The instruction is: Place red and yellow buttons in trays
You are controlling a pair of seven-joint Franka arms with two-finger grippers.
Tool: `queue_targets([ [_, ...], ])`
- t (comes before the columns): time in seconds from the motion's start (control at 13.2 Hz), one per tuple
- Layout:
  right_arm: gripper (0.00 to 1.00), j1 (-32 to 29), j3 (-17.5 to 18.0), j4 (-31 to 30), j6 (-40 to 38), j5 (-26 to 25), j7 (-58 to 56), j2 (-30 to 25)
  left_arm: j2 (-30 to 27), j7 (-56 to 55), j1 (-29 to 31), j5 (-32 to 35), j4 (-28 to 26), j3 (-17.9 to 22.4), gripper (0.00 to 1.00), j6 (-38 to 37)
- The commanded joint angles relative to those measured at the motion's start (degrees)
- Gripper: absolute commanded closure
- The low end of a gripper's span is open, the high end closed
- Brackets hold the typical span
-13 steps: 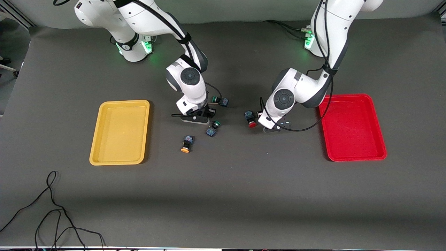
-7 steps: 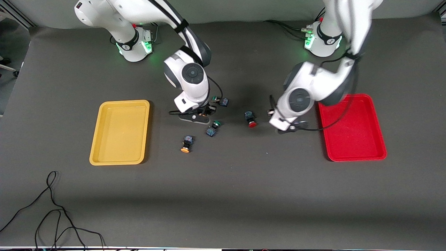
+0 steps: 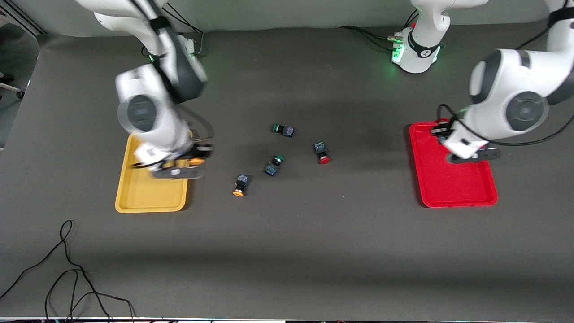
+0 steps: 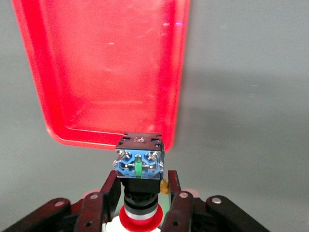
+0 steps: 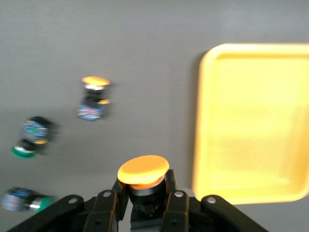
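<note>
My left gripper is shut on a red button and holds it above the red tray, over the end nearer the robots; the left wrist view shows the gripper by the tray's rim. My right gripper is shut on a yellow button just beside the yellow tray's rim, and the tray also shows in the right wrist view. A second yellow button and a second red button lie on the table between the trays.
Two green-capped buttons lie near the loose red and yellow ones at mid-table. A black cable lies near the front edge at the right arm's end.
Both arms have swung away from the middle with buttons in their grippers: the right toward the yellow tray, the left to the red tray. The loose buttons have not moved.
</note>
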Motion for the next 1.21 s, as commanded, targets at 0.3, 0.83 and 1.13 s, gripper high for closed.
queue_targets([
  [0.3, 0.78, -1.0, -16.5, -16.1, 18.8, 4.8, -31.2, 1.6, 2.6, 4.1, 4.9, 1.8, -18.5, -0.8, 1.00, 26.6],
  [0.83, 0.24, -7.7, -16.5, -16.6, 28.1, 19.9, -45.2, 15.5, 8.1, 2.9, 6.8, 1.7, -19.6, -0.9, 0.03, 33.1],
  [1.13, 0.00, -7.1, -16.7, -12.1, 20.0, 19.9, -42.2, 13.6, 4.5, -3.6, 4.3, 1.7, -13.1, -2.3, 0.00, 19.6],
])
